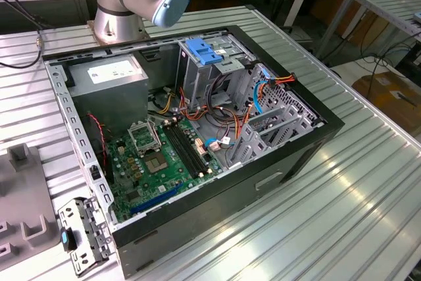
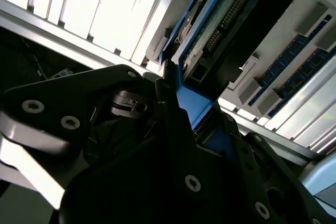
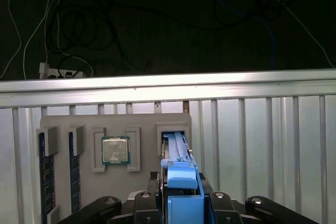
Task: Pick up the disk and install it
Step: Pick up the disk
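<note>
The disk (image 3: 175,146) stands on edge in a slot of a grey holder tray (image 3: 142,121), its blue side rail (image 3: 181,187) towards the camera. In the second wrist view the disk (image 2: 210,30) shows its green circuit board side and blue rail. My gripper (image 3: 182,205) has one dark finger on each side of the blue rail, and they appear to press on it. In the second wrist view the gripper (image 2: 189,111) clasps the same blue rail. I cannot tell whether the disk is lifted out of the slot.
The tray also holds a processor chip (image 3: 115,150) and memory sticks (image 3: 46,177), close to the ribbed table's edge (image 3: 168,90). The open computer case (image 1: 283,162) shows a metal drive cage with a blue latch (image 1: 207,52), a grey power box (image 1: 108,74) and the motherboard (image 1: 161,156).
</note>
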### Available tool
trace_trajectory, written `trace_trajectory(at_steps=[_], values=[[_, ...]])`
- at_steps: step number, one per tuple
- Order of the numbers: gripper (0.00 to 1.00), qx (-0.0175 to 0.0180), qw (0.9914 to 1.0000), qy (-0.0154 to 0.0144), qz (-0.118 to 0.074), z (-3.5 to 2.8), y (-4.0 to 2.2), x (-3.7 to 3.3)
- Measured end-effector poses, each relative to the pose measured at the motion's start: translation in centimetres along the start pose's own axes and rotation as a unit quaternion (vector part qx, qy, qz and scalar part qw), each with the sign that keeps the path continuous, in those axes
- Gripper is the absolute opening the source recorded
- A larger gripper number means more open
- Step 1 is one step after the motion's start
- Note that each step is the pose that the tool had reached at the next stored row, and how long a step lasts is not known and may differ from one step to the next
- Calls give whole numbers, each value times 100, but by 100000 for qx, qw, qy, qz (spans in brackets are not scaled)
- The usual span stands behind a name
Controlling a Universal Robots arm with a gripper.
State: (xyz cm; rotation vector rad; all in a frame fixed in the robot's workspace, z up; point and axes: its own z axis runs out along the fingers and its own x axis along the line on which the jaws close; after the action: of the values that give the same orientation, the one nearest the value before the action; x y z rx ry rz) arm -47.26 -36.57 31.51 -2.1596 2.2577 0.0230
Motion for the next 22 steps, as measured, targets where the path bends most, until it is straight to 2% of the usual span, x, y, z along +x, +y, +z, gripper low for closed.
trace_trajectory(at_steps=[13, 22], values=[[37, -1, 100000, 1, 0, -104, 0, -2], [37, 1, 100000, 7, -1, -206, 0, -5]])
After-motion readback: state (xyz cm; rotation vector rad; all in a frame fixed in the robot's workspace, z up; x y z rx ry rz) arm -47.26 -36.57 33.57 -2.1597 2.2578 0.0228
